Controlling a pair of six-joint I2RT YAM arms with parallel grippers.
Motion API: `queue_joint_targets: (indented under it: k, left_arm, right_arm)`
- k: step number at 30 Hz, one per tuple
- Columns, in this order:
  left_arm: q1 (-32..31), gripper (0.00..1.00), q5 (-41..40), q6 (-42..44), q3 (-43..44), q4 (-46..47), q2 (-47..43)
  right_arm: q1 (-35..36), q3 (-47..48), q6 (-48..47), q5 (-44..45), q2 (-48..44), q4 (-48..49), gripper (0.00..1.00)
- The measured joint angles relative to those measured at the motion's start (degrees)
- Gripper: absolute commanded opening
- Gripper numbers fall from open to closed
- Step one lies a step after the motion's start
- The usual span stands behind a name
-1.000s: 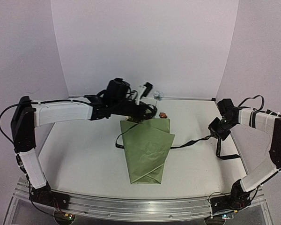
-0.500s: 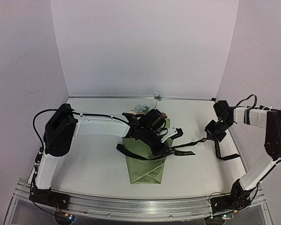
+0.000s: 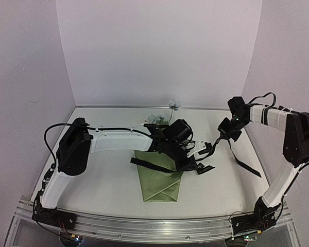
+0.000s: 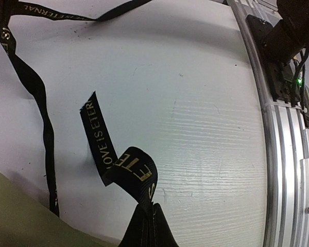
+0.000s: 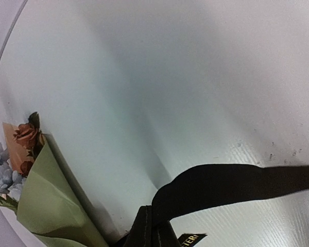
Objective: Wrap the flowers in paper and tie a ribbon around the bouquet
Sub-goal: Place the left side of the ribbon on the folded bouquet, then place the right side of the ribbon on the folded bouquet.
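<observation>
The bouquet (image 3: 158, 181) lies mid-table, an olive-green paper (image 5: 51, 206) cone with its narrow end near me. The pale blue and brownish-pink flowers (image 3: 155, 119) show at its far end, and also in the right wrist view (image 5: 24, 136). The black lettered ribbon (image 3: 149, 164) crosses the cone. My left arm reaches over the cone, and the left gripper (image 3: 194, 163) (image 4: 148, 206) is shut on a looped ribbon (image 4: 136, 170) end just right of it. My right gripper (image 3: 221, 136) (image 5: 153, 216) is shut on the ribbon (image 5: 237, 185) farther right. A loose tail (image 3: 244, 165) trails toward the near right.
A metal rail (image 3: 144, 226) runs along the near table edge, with the right arm's base (image 4: 286, 36) mounted on it. White walls close the back and both sides. A corner of the olive paper (image 4: 10, 216) lies just left of the left gripper.
The left arm swung from the far side of the bouquet over the cone to its near right, taking a ribbon end across. The right gripper moved back and left, lifting its ribbon.
</observation>
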Motion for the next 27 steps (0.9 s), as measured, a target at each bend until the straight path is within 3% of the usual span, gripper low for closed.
queue_joint_targets:
  k: [4, 7, 13, 19, 23, 27]
  left_arm:
    - [1.7, 0.16, 0.3, -0.7, 1.2, 0.4, 2.4]
    - [3.6, 0.37, 1.2, -2.1, 3.0, 0.8, 4.1]
    - [6.2, 0.66, 3.8, -5.8, 2.8, 4.6, 4.0]
    - [6.7, 0.78, 6.9, -11.8, -6.1, 11.7, -2.6]
    - [8.6, 0.77, 7.5, -18.8, -15.7, 18.5, -10.9]
    - [14.4, 0.75, 4.2, -29.7, -29.6, 25.6, -22.8]
  right_arm:
    - [2.7, 1.0, -1.3, 0.0, -0.7, 0.1, 0.00]
    - [4.1, 1.0, -2.3, -0.3, -2.1, 0.4, 0.00]
    - [5.6, 1.2, -4.6, -1.2, -5.2, 1.7, 0.00]
    - [5.9, 1.1, -6.4, -1.7, -5.8, 2.5, 0.00]
    - [6.4, 1.2, -7.9, -2.1, -5.8, 3.3, 0.00]
    - [9.9, 3.6, -10.8, -2.4, -5.8, 3.4, 0.00]
